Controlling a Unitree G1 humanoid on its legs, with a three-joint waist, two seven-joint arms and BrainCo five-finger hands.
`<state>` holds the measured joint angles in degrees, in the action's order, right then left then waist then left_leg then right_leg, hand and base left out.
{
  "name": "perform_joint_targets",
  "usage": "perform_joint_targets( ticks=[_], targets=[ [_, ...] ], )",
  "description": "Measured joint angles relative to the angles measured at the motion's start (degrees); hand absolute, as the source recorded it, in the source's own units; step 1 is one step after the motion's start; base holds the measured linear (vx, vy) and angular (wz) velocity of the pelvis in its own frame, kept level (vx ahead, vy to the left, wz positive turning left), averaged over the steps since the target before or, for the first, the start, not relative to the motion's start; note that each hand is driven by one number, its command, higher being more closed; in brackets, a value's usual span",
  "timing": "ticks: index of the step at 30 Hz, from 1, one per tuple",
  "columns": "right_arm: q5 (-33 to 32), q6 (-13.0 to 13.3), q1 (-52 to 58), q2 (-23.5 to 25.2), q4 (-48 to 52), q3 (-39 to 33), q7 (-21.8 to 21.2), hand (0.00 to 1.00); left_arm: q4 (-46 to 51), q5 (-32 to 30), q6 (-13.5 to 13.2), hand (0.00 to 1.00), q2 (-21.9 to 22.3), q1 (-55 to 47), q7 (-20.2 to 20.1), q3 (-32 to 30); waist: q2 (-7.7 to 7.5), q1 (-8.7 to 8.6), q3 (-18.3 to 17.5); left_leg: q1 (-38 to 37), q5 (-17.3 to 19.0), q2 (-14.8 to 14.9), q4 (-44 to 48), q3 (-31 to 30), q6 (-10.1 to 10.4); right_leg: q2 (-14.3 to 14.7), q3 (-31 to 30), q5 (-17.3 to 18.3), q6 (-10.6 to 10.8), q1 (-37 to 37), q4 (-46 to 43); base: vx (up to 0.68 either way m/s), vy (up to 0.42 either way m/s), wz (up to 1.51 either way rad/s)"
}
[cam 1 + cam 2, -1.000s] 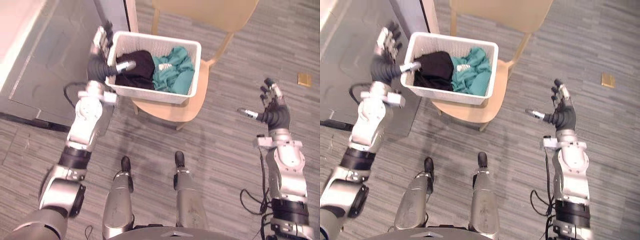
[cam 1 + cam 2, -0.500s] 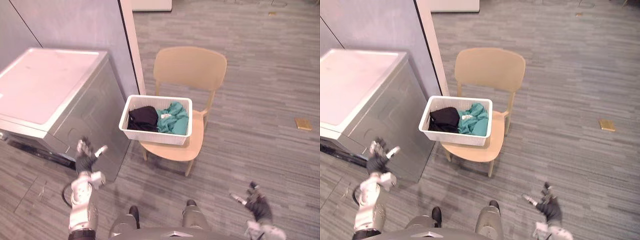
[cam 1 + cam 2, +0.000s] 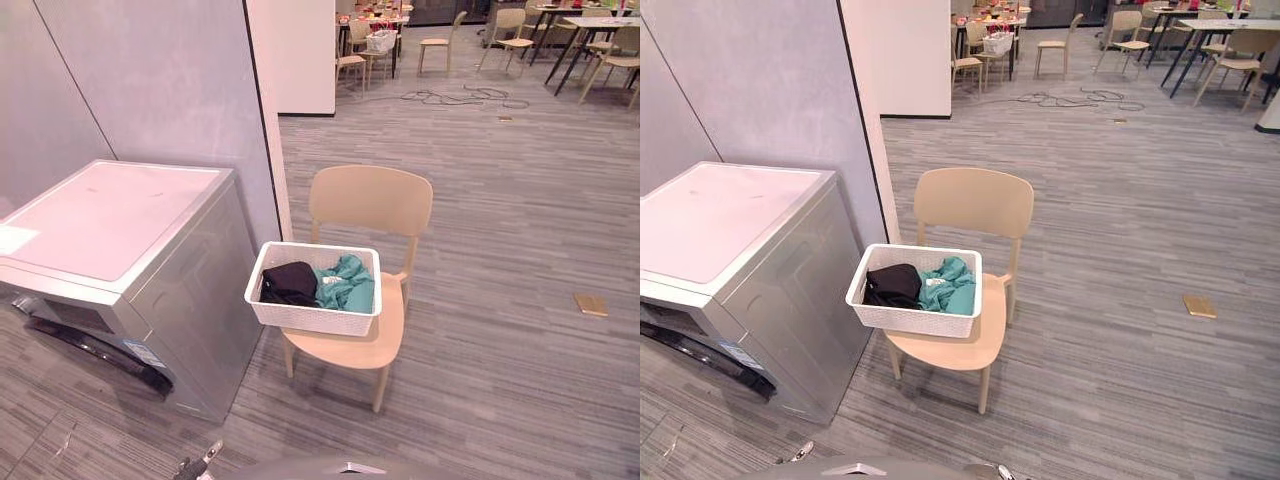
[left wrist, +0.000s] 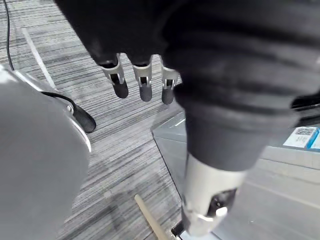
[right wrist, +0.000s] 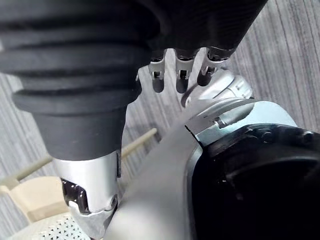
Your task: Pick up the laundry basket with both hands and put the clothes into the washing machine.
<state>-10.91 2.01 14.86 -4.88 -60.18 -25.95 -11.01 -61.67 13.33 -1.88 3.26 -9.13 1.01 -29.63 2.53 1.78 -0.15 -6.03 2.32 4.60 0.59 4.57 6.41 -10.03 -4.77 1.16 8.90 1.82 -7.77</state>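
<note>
**Left and right eye views:** a white laundry basket (image 3: 315,318) stands on the seat of a wooden chair (image 3: 372,200), just beside the washing machine (image 3: 110,215). It holds a black garment (image 3: 289,283) and a teal garment (image 3: 349,287).

**Left wrist view:** the left hand (image 4: 142,82) hangs above the grey floor (image 4: 115,145), fingers straight, holding nothing.

**Right wrist view:** the right hand (image 5: 180,75) has its fingers straight and empty. Part of the chair and a corner of the laundry basket lie beyond it.

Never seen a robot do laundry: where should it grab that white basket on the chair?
Probably the rim at the short ends of the basket, left hand from its left, right hand from its right: the rim forms a lip, and the chair back blocks the far side.
</note>
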Motion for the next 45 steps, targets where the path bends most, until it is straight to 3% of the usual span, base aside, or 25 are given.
perform_joint_targets(
  ticks=[4, 7, 8, 10, 11, 12, 13, 15, 17, 18, 19, 20, 21, 22, 26, 29, 32, 34, 35, 37, 39, 45],
  targets=[
    [0.03, 0.29, -1.11, -0.58, -1.69, 3.07, 0.38, 0.00, -0.89, 0.06, -0.09, 0.00, -2.21, 0.24, -0.08, 6.08, -0.06, -0.09, 0.43, 0.45, -1.36, -0.21, 0.84, -5.17, 0.00, -0.34, 4.16, 1.89, -0.22, -1.93, -2.03, 0.06, -0.033, 0.56],
    [0.17, 0.50, -2.19, -1.23, -1.50, 8.60, 1.59, 0.00, 0.12, 0.08, -0.55, 0.00, -4.00, 1.76, 0.07, 9.93, -1.37, 0.08, 1.96, 3.42, -3.04, -0.69, 3.67, -12.56, 1.05, -0.70, 9.42, 7.08, -1.62, -1.42, -10.90, 0.01, -0.126, 1.32],
    [0.20, 0.75, -2.75, -1.08, -1.39, 11.40, 1.72, 0.00, 1.70, 0.11, -0.91, 0.00, -4.00, 2.02, 0.10, 11.31, -2.51, 0.11, 2.88, 5.71, -3.57, -0.99, 4.86, -16.19, 1.87, -1.31, 12.67, 9.52, -2.15, -0.28, -14.25, -0.11, -0.184, 1.70],
    [0.69, 1.15, -4.54, -1.77, -1.42, 12.65, 1.77, 0.00, 2.48, 0.57, -1.23, 0.00, -4.04, 3.10, 0.20, 11.95, -2.46, 0.21, 4.74, 8.75, -5.39, -0.84, 5.37, -20.34, 2.37, -1.66, 18.10, 11.79, -3.51, 0.60, -17.17, -0.18, -0.204, 1.55],
    [0.72, 1.50, -5.62, -2.51, -1.50, 12.43, 1.96, 0.00, 2.44, 0.76, -1.30, 0.00, -3.85, 3.78, 0.37, 11.76, -2.34, 0.36, 5.88, 9.10, -6.38, 0.96, 3.06, -18.48, 1.47, -1.98, 21.11, 11.51, -4.77, 0.42, -17.08, -0.17, -0.095, 1.09],
    [0.17, 1.79, -6.68, -2.55, -1.42, 12.23, 2.48, 0.00, 2.50, 1.45, -1.30, 0.00, -3.94, 4.19, 0.65, 11.63, -2.67, 0.04, 6.48, 11.68, -4.39, 2.05, 6.51, -14.10, -0.22, -3.21, 23.82, 10.93, -5.47, 0.53, -17.19, -0.19, -0.044, 1.22],
    [-0.29, 2.20, -7.41, -2.60, -1.26, 12.22, 2.87, 0.00, 2.49, 1.66, -1.29, 0.00, -4.03, 5.00, 1.27, 11.72, -2.79, -0.44, 7.24, 16.16, -1.28, 2.44, 17.04, -8.96, -2.79, -5.16, 26.40, 9.95, -5.55, 0.92, -17.14, -0.22, -0.040, 0.95],
    [-1.23, 2.42, -7.79, -2.77, -1.02, 12.23, 2.89, 0.00, 2.32, 1.57, -1.38, 0.00, -4.33, 5.15, 1.79, 12.00, -2.84, -0.94, 7.31, 17.90, 2.68, 5.10, 29.18, -0.48, -5.25, -6.67, 28.71, 7.85, -5.10, 0.83, -14.97, -0.21, -0.017, 0.77],
    [-3.04, 2.39, -7.77, -2.24, -0.37, 12.23, 2.89, 0.00, 1.30, 0.96, -1.43, 0.00, -4.70, 5.45, 2.48, 13.26, -2.65, -3.01, 7.29, 14.99, 6.01, 10.14, 29.90, 6.68, -4.96, -6.48, 30.92, 5.60, -2.66, 0.03, -10.86, -0.14, 0.119, 0.85],
    [-3.50, 2.36, -7.44, -2.36, -0.02, 12.25, 2.92, 0.00, 0.73, -0.02, -1.33, 0.00, -4.92, 5.85, 2.45, 14.62, -1.98, -3.45, 7.40, 12.97, 6.71, 11.08, 26.42, 7.60, -3.48, -5.88, 30.78, 4.78, -1.43, 0.53, -9.59, -0.12, 0.273, 0.80],
    [-4.72, 2.19, -7.12, -3.06, 0.28, 12.14, 2.94, 0.00, 0.14, -1.29, -0.97, 0.00, -4.63, 6.37, 2.47, 16.43, -0.37, -3.71, 7.46, 9.60, 7.54, 11.60, 18.52, 7.64, 0.53, -4.69, 29.90, 3.34, -0.04, 1.70, -8.16, -0.07, 0.204, 0.62],
    [-4.97, 2.05, -7.34, -2.87, 0.03, 11.87, 3.09, 0.00, 0.06, -1.47, -0.93, 0.00, -4.83, 6.78, 2.48, 16.96, -0.22, -3.73, 7.66, 8.96, 6.29, 10.94, 15.45, 8.07, 4.68, -4.90, 28.62, 2.64, 0.28, 2.48, -7.94, -0.10, 0.316, 0.48],
    [-5.11, 1.57, -8.45, -2.36, -0.35, 11.61, 3.45, 0.00, 0.32, -2.24, -0.93, 0.00, -6.50, 7.32, 2.52, 17.72, -2.27, -3.53, 8.59, 9.39, 5.63, 8.59, 14.71, 9.12, 2.70, -5.72, 25.77, 1.19, 0.97, 2.79, -5.17, -0.08, 0.240, 0.29],
    [-5.11, 1.37, -8.91, -2.15, -1.80, 11.92, 3.56, 0.00, 0.33, -2.27, -0.90, 0.00, -7.45, 7.65, 2.63, 18.71, -2.97, -3.08, 8.99, 11.53, 6.63, 6.92, 17.23, 9.24, 1.73, -6.40, 25.24, -2.40, 1.92, 2.08, -1.20, -0.09, 0.304, 0.22],
    [-5.11, 1.10, -11.79, -2.71, -1.78, 14.08, 3.84, 0.00, 3.09, -2.19, -1.46, 0.00, -8.78, 8.72, 3.83, 21.53, -3.12, -1.81, 8.58, 20.95, 11.56, 4.09, 26.94, 8.61, -1.80, -8.67, 25.56, -8.47, 3.47, 3.48, 5.87, -0.05, 0.293, 0.14],
    [-5.27, 0.69, -13.14, -2.98, -1.68, 14.04, 5.54, 0.00, 4.71, -2.31, -2.52, 0.00, -8.80, 10.80, 4.32, 23.61, -2.73, -1.69, 8.51, 26.60, 14.43, 1.66, 32.09, 5.37, -3.96, -9.68, 24.13, -7.54, 3.29, 4.40, 5.57, -0.02, 0.252, 0.62],
    [-7.10, 0.85, -13.42, -2.43, -1.23, 14.10, 5.25, 0.00, 4.86, -2.82, -2.87, 0.00, -8.90, 10.65, 4.77, 24.41, -2.27, -2.31, 8.54, 26.48, 14.73, -0.23, 31.91, 1.48, -5.05, -5.75, 9.41, 2.57, -4.42, 7.40, -3.09, 0.09, 0.131, 0.65],
    [-8.01, 1.28, -13.59, -1.19, -1.19, 15.36, 4.29, 0.00, 4.57, -4.82, -2.77, 0.00, -9.36, 10.66, 4.67, 25.02, -2.33, -2.39, 8.53, 23.47, 12.85, -1.31, 27.98, -1.90, -5.26, 2.28, -4.63, 9.90, -2.94, 9.07, -11.71, 0.16, 0.021, 0.88],
    [-8.45, 1.55, -13.44, -0.98, -1.23, 15.51, 3.86, 0.00, 4.48, -5.46, -2.73, 0.00, -9.29, 10.61, 4.59, 24.84, -2.32, -2.47, 8.54, 22.32, 12.33, -1.34, 26.46, -2.70, -5.18, 4.75, -6.80, 11.10, -3.08, 9.05, -13.17, 0.19, -0.075, 0.80],
    [-9.51, 1.90, -12.98, -0.24, -1.25, 15.65, 3.52, 0.00, 2.60, -6.92, -2.51, 0.00, -8.30, 10.08, 4.36, 22.65, -2.51, -2.93, 8.67, 17.15, 10.80, -1.27, 21.83, -5.49, -3.88, 13.93, -12.69, 12.52, -4.80, 8.95, -13.66, 0.19, -0.163, 0.76],
    [-9.56, 2.42, -12.10, -0.52, -1.54, 13.59, 3.59, 0.00, 1.52, -7.04, -2.27, 0.00, -6.20, 9.72, 3.63, 22.06, -1.44, -3.91, 7.67, 15.61, 9.97, -1.55, 20.12, -7.90, -2.79, 14.79, -12.02, 11.04, -5.85, 5.06, -11.15, 0.26, -0.176, 0.71],
    [-8.91, 1.75, -9.72, -0.18, -1.41, 8.94, 3.64, 0.00, 3.29, -7.44, -1.73, 0.00, -1.82, 8.90, 1.90, 19.50, -1.39, -3.00, 7.41, 11.01, 8.40, 0.88, 17.17, -6.91, -0.57, 16.04, -8.93, 10.90, -6.65, -0.16, -10.56, 0.13, -0.140, 0.31]
  ],
)
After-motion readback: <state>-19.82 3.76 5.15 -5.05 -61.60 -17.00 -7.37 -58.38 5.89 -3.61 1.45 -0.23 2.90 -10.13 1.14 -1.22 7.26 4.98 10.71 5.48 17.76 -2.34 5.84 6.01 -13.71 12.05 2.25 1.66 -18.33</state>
